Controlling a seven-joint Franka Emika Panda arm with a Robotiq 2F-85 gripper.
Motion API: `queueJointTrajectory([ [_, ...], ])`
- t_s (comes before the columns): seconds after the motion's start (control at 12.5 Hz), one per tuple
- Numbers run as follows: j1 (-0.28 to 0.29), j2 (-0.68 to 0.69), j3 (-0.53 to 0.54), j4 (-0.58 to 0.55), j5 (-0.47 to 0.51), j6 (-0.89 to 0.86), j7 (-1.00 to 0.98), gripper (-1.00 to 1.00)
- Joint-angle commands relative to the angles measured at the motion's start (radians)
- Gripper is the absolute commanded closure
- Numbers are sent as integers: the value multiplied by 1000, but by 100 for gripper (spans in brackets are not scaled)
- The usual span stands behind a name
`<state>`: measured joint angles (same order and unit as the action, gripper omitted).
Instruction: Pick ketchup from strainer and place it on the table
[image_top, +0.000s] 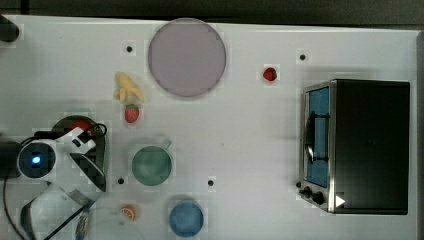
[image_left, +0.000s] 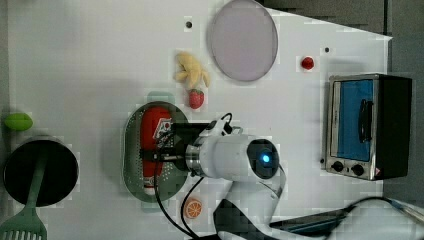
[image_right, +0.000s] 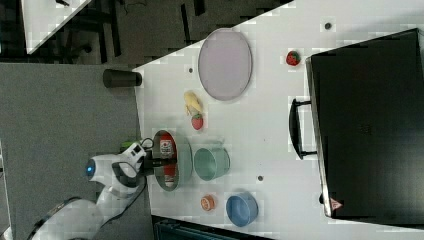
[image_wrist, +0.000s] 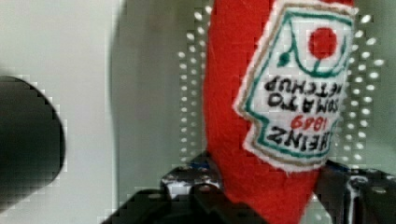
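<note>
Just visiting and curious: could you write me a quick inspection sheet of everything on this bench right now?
Surface: white table with small black dots.
Job's things: ketchup lies in the strainer.
Clutter: green cup, blue bowl, grey plate, banana, strawberries, orange slice, toaster oven, black pot with a green spatula.
Grippers: gripper fingers either side of the ketchup.
Cables: black cable at the wrist.
Surroundings: grey floor.
</note>
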<state>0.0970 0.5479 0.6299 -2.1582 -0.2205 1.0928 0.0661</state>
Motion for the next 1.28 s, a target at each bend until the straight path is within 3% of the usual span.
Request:
queueJointTrajectory([
  [0.08,-39,-172,34,48,96,-87,33,-12],
  [0.4,-125,-377,13,61,227,-315,30,-12],
  [0.64,-196,-469,-42,61,238,-412,8,-12],
  [0.88,-240,-500,-141,61,237,-475,-10,-12],
  [1.28,-265,-493,-353,27,236,-486,-35,-12],
])
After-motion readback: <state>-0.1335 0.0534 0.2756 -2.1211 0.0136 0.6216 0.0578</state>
